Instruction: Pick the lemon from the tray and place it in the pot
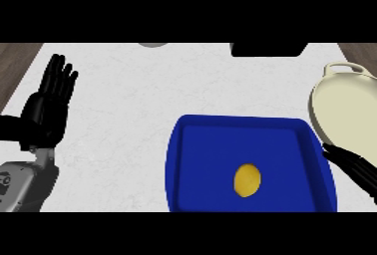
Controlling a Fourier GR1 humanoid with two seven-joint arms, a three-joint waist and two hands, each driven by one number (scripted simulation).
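Observation:
A yellow lemon (247, 180) lies in the blue tray (193, 164), towards its near side. The cream pot (347, 114) stands at the right edge of the counter, just right of the tray's far corner. My right hand (355, 169) comes in from the lower right with straight fingers, over the tray's right rim, a short way right of the lemon and not touching it. My left hand (48, 107) rests open at the left edge, fingers up, far from the tray.
A black object (269, 49) sits at the counter's far edge, and a small grey round thing (153, 44) lies left of it. The white counter (140, 94) spreads between my left hand and the tray. Wooden floor (16, 57) shows at the far left.

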